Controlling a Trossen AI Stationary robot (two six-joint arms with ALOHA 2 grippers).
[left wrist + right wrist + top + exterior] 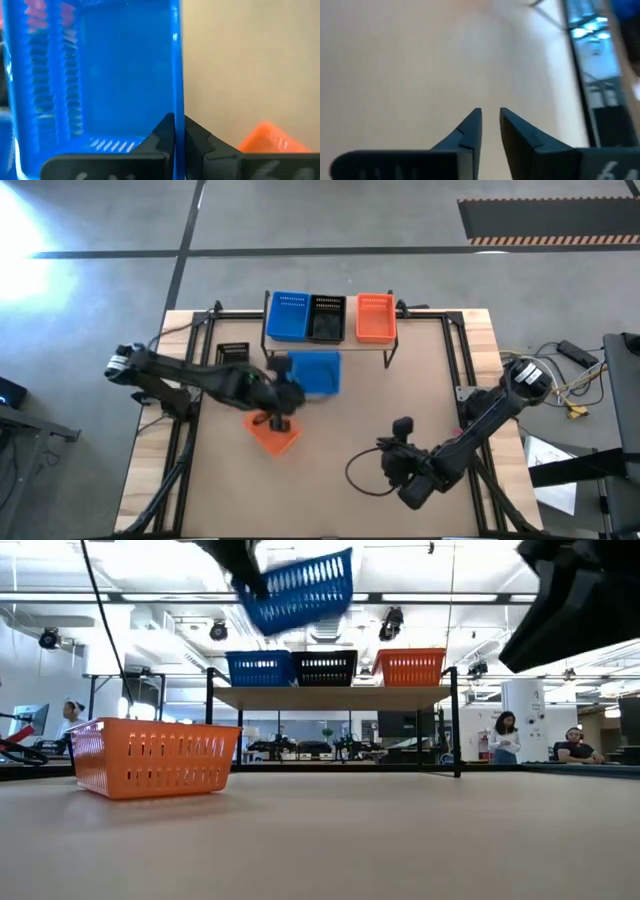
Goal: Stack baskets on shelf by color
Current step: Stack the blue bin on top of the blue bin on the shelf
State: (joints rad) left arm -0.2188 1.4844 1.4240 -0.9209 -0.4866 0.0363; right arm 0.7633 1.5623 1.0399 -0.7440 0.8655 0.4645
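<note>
A blue basket [317, 372] [300, 588] is in my left gripper [291, 387] [179, 131], lifted in front of the shelf [330, 343] [335, 697] and tilted. On the shelf's plank stand a blue basket [288, 315], a black one [327, 317] and an orange one [375, 318], side by side. Another orange basket [273, 434] [155, 755] rests on the table below my left wrist. A black basket [232, 352] sits on the table left of the shelf. My right gripper [400, 430] [490, 122] hovers over bare table at the near right, its fingers slightly apart. My left gripper pinches one side wall of the blue basket at its rim [176, 95], one finger inside the basket and one outside. The fingers come from the table's left side. The basket is lifted clear, higher than the shelf's baskets in the low view, and tilted.
Black frame rails [455, 360] run along the table's left, right and far edges. A cable [365, 470] loops in the air by my right arm. Bare wood lies in the table's middle and near part [330, 490]. People [505, 735] are in the room behind.
</note>
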